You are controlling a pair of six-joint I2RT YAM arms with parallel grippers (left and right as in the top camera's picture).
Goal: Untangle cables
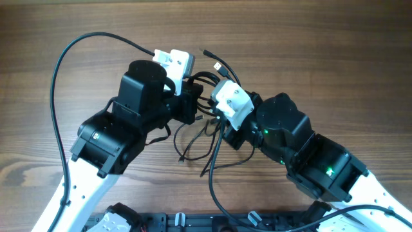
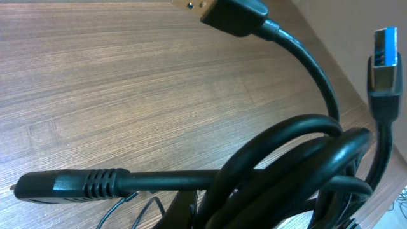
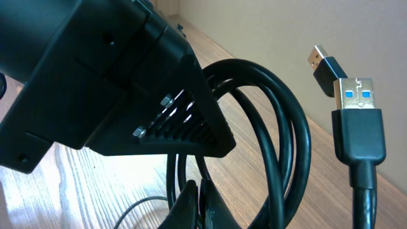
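The cables (image 1: 193, 145) are thin black cords, bunched and lifted between my two grippers at the table's middle. Loose loops hang down to the wood. Two plug ends (image 1: 220, 66) stick up behind the bunch. My left gripper (image 1: 196, 103) is shut on the bunch. Its wrist view shows the coil (image 2: 299, 152), a blue USB plug (image 2: 385, 57) and a ribbed plug (image 2: 70, 184) over its fingers (image 2: 193, 213). My right gripper (image 1: 215, 111) is shut, fingers (image 3: 202, 203) pressed together on a strand below the coil (image 3: 286, 140). The USB plug (image 3: 357, 102) stands at the right.
A thicker black camera cable (image 1: 58, 84) arcs over the left of the wooden table (image 1: 322, 45). Another (image 1: 215, 187) runs to the front edge. A black rail (image 1: 193, 222) lies along the front. The left gripper's body (image 3: 127, 83) fills the right wrist view's upper left.
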